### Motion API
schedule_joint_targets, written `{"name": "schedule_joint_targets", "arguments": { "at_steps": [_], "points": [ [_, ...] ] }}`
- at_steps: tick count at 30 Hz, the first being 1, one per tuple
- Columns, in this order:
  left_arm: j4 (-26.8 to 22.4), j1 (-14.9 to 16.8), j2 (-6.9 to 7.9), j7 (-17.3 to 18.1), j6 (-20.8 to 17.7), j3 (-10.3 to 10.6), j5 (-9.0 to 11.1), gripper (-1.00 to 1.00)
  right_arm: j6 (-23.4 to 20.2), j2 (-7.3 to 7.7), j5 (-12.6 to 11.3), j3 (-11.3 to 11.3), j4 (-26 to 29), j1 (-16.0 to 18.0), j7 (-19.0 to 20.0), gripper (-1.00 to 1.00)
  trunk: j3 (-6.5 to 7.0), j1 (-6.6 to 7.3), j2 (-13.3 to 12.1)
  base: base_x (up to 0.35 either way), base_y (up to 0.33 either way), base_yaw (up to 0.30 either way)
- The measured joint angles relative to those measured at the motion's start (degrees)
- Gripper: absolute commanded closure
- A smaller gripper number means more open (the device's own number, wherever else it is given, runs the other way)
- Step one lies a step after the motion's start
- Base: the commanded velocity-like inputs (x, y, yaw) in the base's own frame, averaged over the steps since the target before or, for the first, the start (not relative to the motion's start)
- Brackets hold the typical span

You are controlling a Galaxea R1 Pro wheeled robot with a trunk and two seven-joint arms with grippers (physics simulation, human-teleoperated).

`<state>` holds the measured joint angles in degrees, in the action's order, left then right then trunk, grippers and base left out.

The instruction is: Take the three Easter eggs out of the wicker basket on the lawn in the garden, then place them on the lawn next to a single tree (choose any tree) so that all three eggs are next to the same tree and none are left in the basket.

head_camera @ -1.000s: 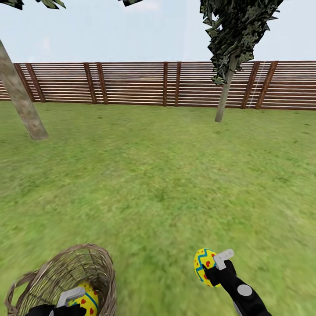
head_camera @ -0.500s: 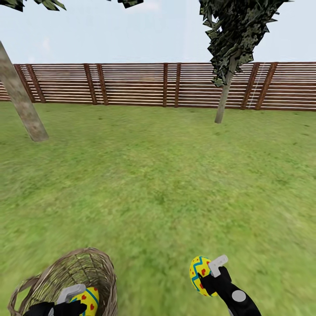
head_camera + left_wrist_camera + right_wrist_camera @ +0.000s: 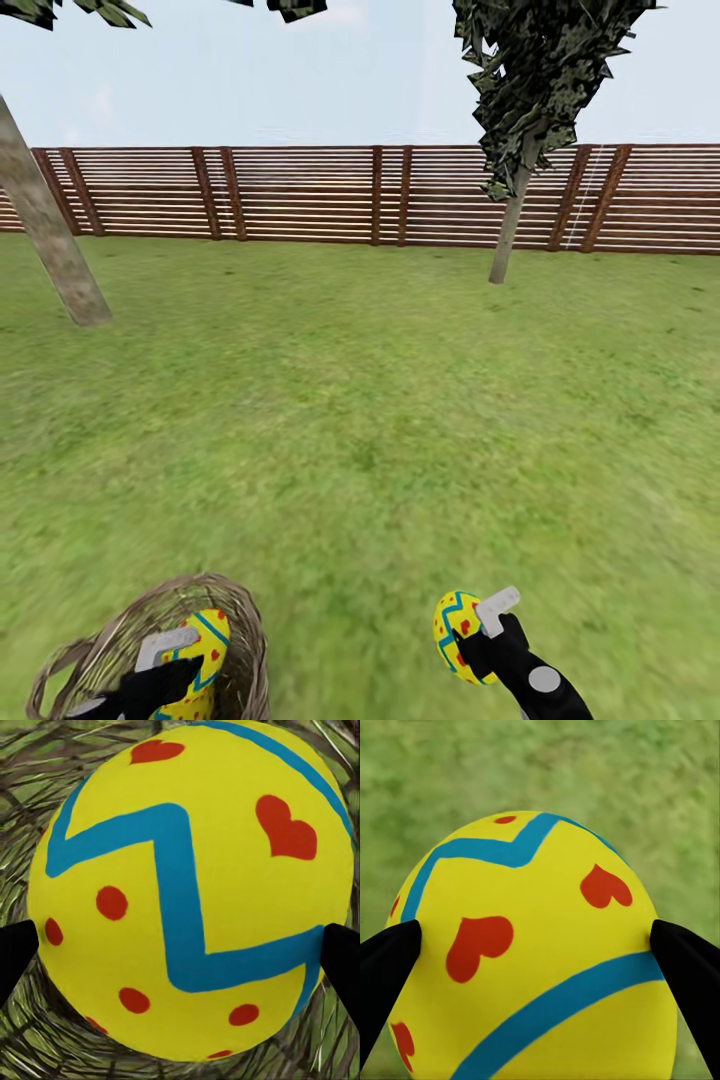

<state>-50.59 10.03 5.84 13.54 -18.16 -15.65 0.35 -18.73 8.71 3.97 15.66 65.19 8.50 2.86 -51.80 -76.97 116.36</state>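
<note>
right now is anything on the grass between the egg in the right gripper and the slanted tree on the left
Nothing visible. From the egg in the right gripper to the slanted tree, the head view shows only open lawn; the wicker basket sits nearer, off that line.

Open lawn (image 3: 380, 430) ahead, free all the way to the far fence (image 3: 300, 195). Slanted trunk (image 3: 50, 235) far left, slim tree (image 3: 510, 225) far right. Basket rim (image 3: 240, 610) crowding near left.
</note>
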Motion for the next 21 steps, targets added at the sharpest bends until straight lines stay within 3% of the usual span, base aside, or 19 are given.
{"name": "schedule_joint_targets", "arguments": {
  "at_steps": [2, 3, 5, 7, 12, 16, 21],
  "points": [
    [3.5, -0.2, 0.14, 0.2, 0.9, 0.0, 0.1, 1.0, 0.0, -0.47, 0.0, 0.1, -0.1, 0.0, 0.0, 1.0, 0.36, 0.44, -0.8, 0.0, 0.0, 0.0],
    [4.6, -0.2, 0.08, 0.2, -0.9, 0.0, 0.2, 1.0, 0.0, -0.73, 0.0, 0.2, -0.1, 0.0, 0.0, 1.0, 0.54, 0.66, -1.2, 0.0, 0.0, 0.0],
    [5.0, -0.2, 0.17, 0.4, -9.7, 0.0, 0.3, 1.0, 0.0, -0.92, 0.1, 0.2, -0.1, 0.0, 0.0, 1.0, 0.9, 1.1, -2.0, 0.0, 0.0, 0.0],
    [5.0, -0.2, 0.06, 0.5, -13.7, 0.0, 0.3, 1.0, -0.1, -0.89, 0.0, 0.1, 0.0, 0.0, 0.0, 1.0, 1.26, 1.54, -2.8, 0.0, 0.0, 0.0],
    [4.9, -0.2, 0.18, 0.6, -14.2, 0.0, 0.4, 1.0, -0.2, -0.85, -0.3, -0.3, -0.1, 0.0, 0.0, 1.0, 2.16, 2.64, -4.8, 0.0, 0.0, 0.0],
    [-1.3, -0.2, 0.21, 0.5, -14.3, -0.2, 0.3, 1.0, -0.2, -0.85, -0.1, -0.2, -0.1, 0.0, 0.0, 1.0, 2.88, 3.51, -6.4, 0.0, 0.0, 0.0],
    [-1.9, -0.2, 0.1, 0.4, -14.5, -0.1, 0.3, 1.0, -0.2, -0.92, -0.1, -0.1, -2.1, 0.0, -0.1, 1.0, 3.77, 4.61, -8.4, 0.0, 0.0, 0.0]
  ]
}}
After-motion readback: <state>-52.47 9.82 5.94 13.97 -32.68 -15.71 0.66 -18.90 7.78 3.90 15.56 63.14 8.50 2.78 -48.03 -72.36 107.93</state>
